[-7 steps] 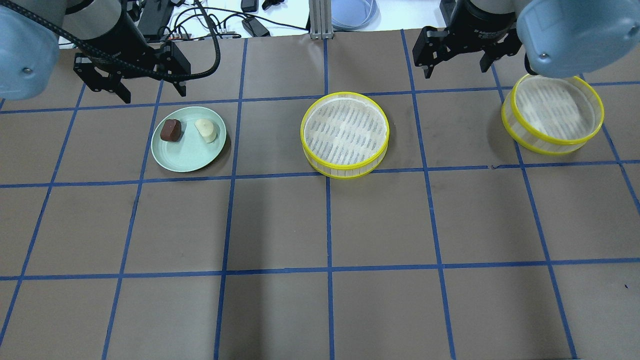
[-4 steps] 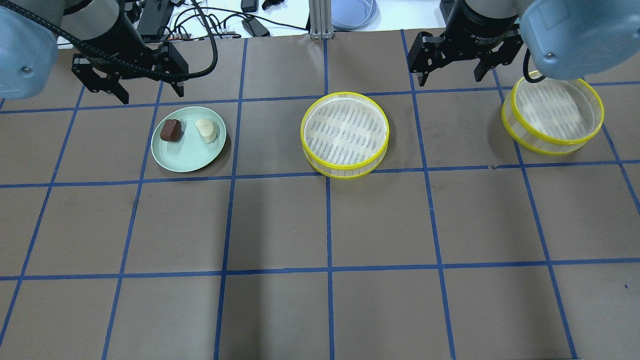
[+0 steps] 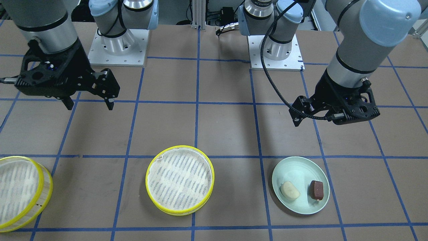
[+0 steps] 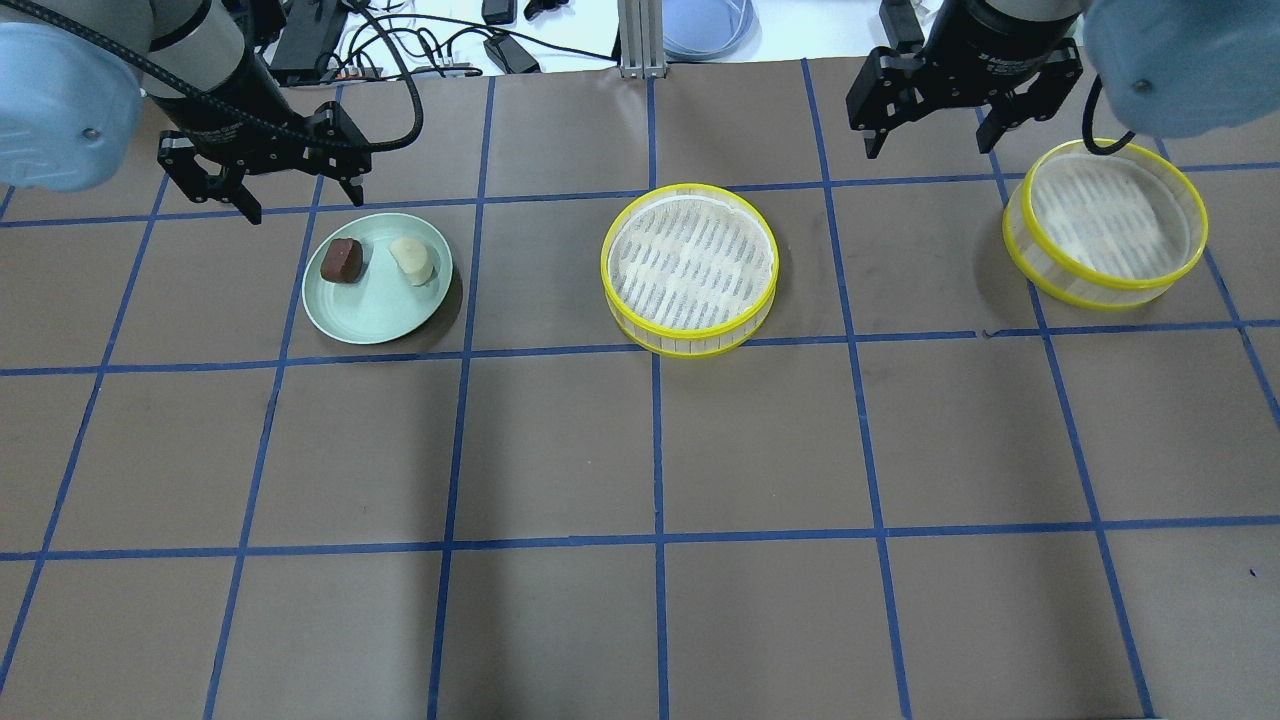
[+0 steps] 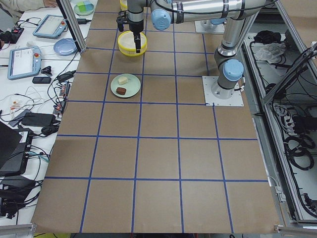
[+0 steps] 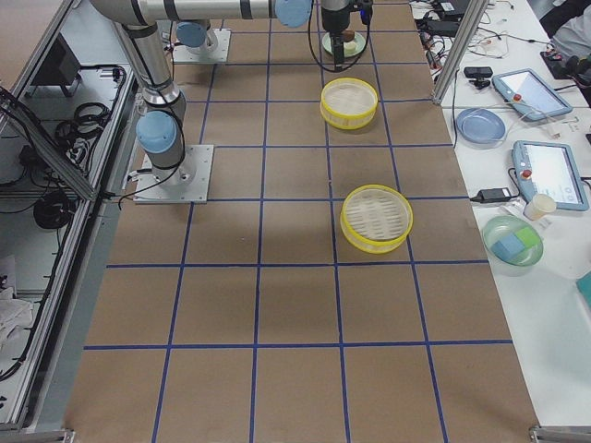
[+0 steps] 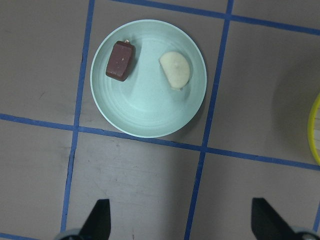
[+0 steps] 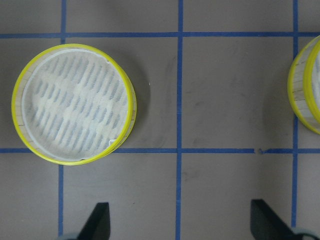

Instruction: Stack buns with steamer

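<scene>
Left gripper — spread, empty — upper left; cream bun and brown bun lay on plate just below it in frame, nearest this arm. Right gripper, spread, hovered upper right beside steamer tier.

- The left arm comes into the overhead view at about 10 o'clock. Its wrist is bent so that the left gripper points straight down at the desk.
- Its fingers stand spread wide with nothing between them, lifted clear of the desk.
- A black braided cable loops from the left wrist back toward the arm's base.
- The right arm comes in at about 1 o'clock, and the right gripper likewise points straight down.
- Its fingers are just as wide apart, empty, and off the desk.
- In the front-facing view both arm bases sit side by side at 12 o'clock.
</scene>
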